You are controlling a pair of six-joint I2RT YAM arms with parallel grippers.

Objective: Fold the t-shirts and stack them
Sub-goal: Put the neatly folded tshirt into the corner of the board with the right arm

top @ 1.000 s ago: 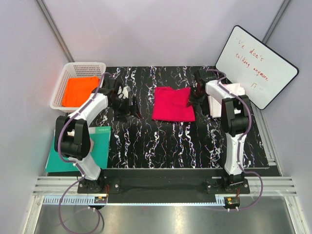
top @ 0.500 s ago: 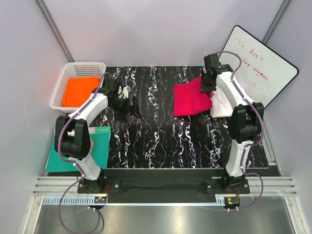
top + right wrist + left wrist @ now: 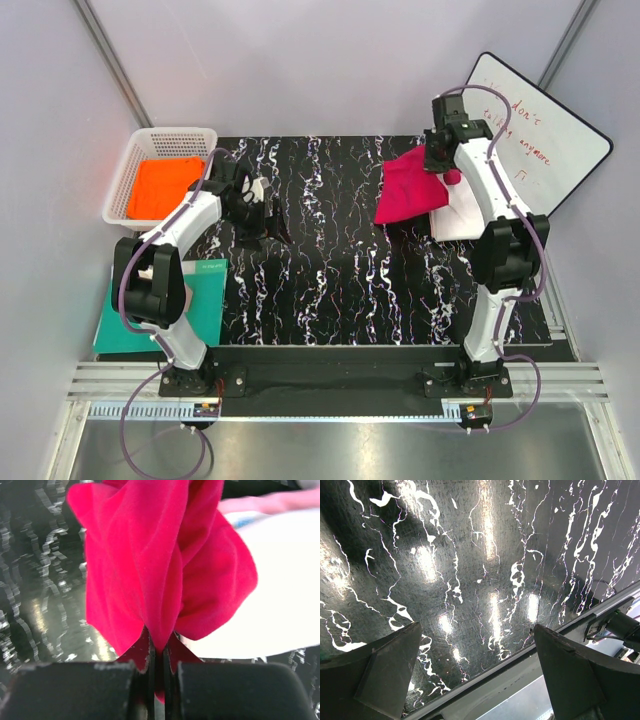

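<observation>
The folded crimson-pink cloth t-shirt (image 3: 408,187) has left the middle of the black white-veined table mat (image 3: 330,290) and has been swung to the far right. It now hangs from the right gripper (image 3: 441,152), which is raised near the whiteboard.

In the right wrist view the jaws are clenched hard on a bunched edge of the pink shirt (image 3: 165,580), with the fingers (image 3: 210,680) nearly touching through the cloth.

The flat white cloth t-shirt (image 3: 468,212) lies on the mat just under and slightly to the base side of that gripper, and it shows pale at the right of the wrist view (image 3: 280,605). The pink bundle trails from the pinch down and leftward, its long axis slanted. Its lower end is over bare mat and its upper part reaches over the white shirt's left edge.

So the stack target sits to the right of the hanging cloth, and I judge the load needs carrying further right before it is lowered. The right arm is clearly the nearer one.

The left gripper (image 3: 262,218) rests far off on the left, with its jaws spread wide and nothing between them (image 3: 475,680).

The bright orange cloth t-shirt (image 3: 163,187) lies in the white plastic basket (image 3: 130,160).
</observation>
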